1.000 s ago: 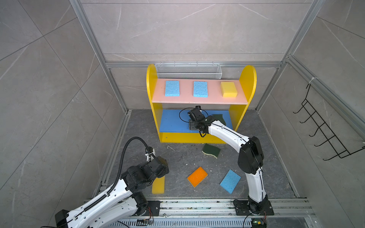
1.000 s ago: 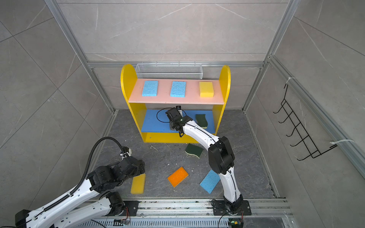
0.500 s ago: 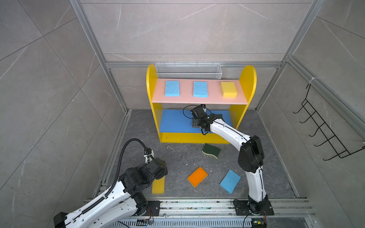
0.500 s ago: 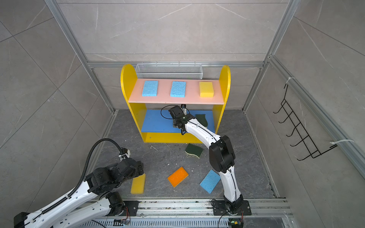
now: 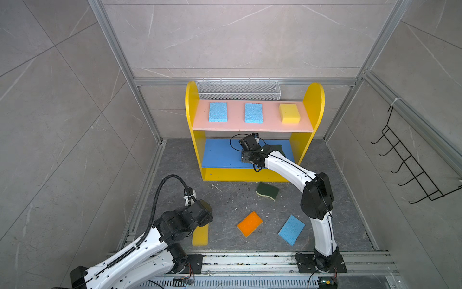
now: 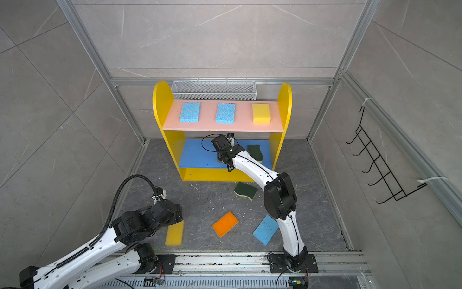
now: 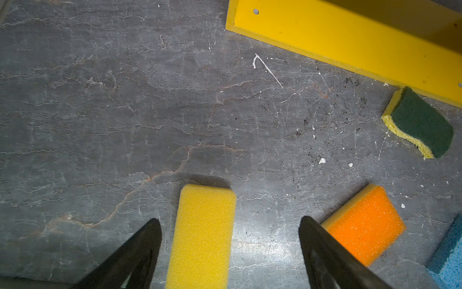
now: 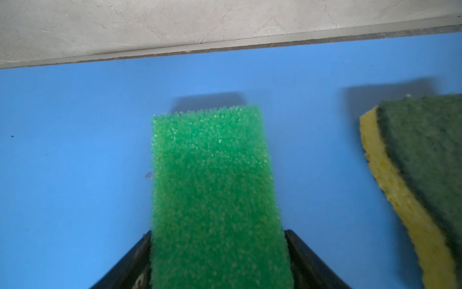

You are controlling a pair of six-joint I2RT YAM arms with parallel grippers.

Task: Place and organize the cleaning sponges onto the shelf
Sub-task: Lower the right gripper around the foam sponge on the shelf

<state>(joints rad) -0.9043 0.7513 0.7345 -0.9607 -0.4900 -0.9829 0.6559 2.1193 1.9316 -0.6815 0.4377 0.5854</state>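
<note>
The green sponge (image 8: 215,190) looked light, soft and springy, easily squashed, so best pinched across its narrow width near one end. The right end effector (image 8: 217,234) gripped it that way, low over the blue middle board (image 8: 75,150) of the shelf (image 5: 315,100), perhaps touching it. Over the worktop (image 7: 100,100) the left end effector (image 7: 229,219), jaws wide, hovered well above the yellow sponge (image 7: 202,235) without contact

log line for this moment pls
right gripper: jaws shut on green sponge at blue board | left gripper: jaws open well above yellow sponge on floor
</note>
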